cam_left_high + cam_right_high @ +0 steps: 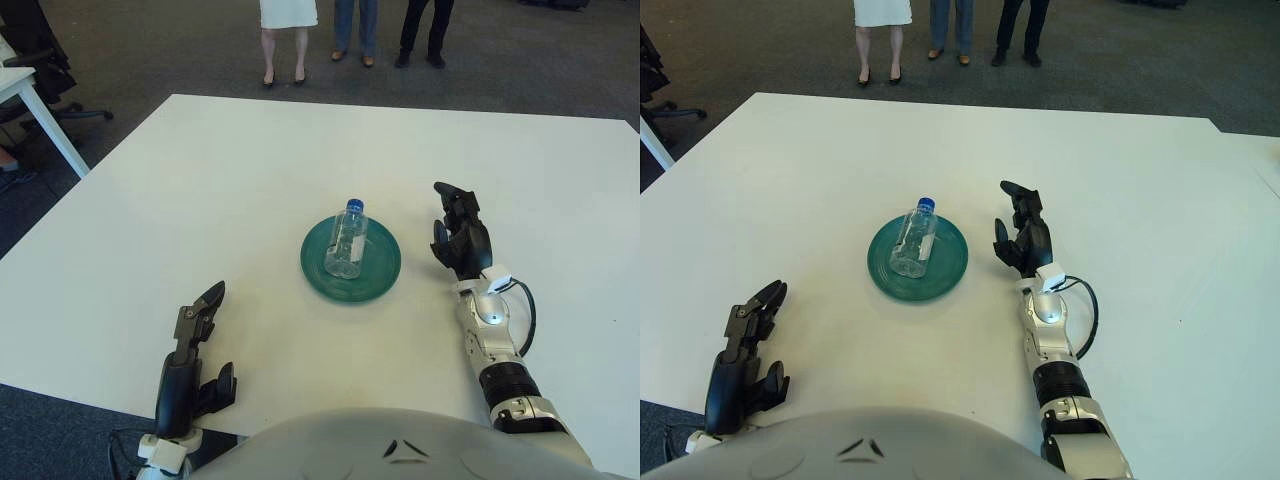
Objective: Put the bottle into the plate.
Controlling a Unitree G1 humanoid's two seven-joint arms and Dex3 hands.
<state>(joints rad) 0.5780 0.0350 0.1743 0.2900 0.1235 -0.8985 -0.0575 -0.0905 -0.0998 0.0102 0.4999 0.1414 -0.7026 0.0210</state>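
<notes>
while the bottle [347, 238] lies in the plate [383, 275], the right hand [458, 232] beside it is open and empty.

bottle [347, 240] is clear, see-through plastic with a blue plastic cap; plate [351, 259] looks like smooth green plastic or glazed stuff, slight sheen; bench [200, 200] is matt white, smooth; right hand [458, 235] has matt black plastic fingers [445, 190] on a glossy silver forearm; floor [520, 70] is rough grey carpet

Black three-fingered right hand [458, 232], silver forearm, looping black cable.
</notes>
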